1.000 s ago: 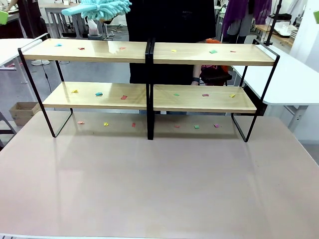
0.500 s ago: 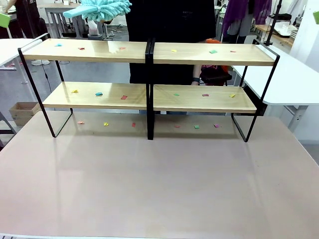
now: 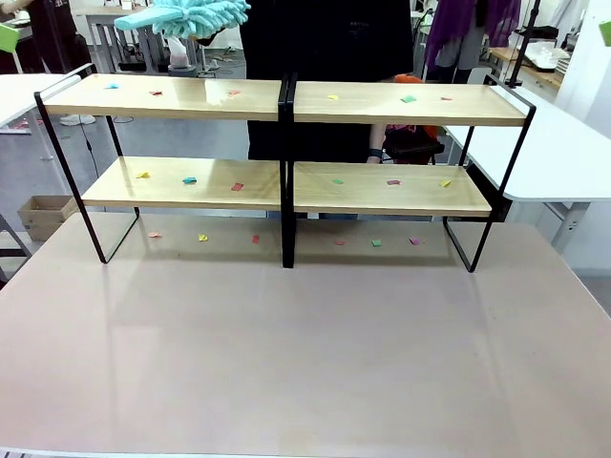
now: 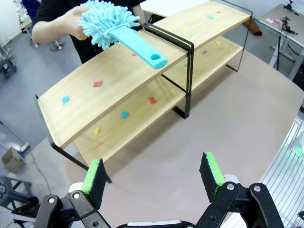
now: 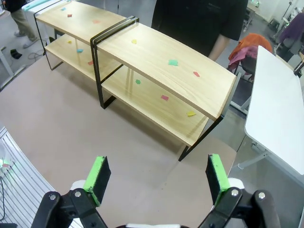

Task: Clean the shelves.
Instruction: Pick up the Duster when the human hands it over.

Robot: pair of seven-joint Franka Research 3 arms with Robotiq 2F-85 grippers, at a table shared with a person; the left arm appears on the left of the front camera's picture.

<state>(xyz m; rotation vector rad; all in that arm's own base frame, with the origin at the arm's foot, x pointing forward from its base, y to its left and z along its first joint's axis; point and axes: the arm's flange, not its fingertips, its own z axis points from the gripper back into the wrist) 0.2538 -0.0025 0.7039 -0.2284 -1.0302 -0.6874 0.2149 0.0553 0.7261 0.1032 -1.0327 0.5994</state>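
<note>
The shelves stand across the far half of the table as two joined two-tier racks of light wood in black frames. They also appear in the left wrist view and the right wrist view. Small coloured paper scraps lie on all the boards and on the table under them. A person's hand holds a teal fluffy duster above the left rack, its handle pointing towards me; the duster is also at the top of the front view. My left gripper and right gripper hang open high above the table, holding nothing.
The beige tabletop stretches bare in front of the racks. The person in black stands behind the shelves. A white table adjoins at the right, and a cardboard box sits on the floor at the left.
The duster in the person's hand has shifted slightly to the left above the left rack. Nothing else has moved.
</note>
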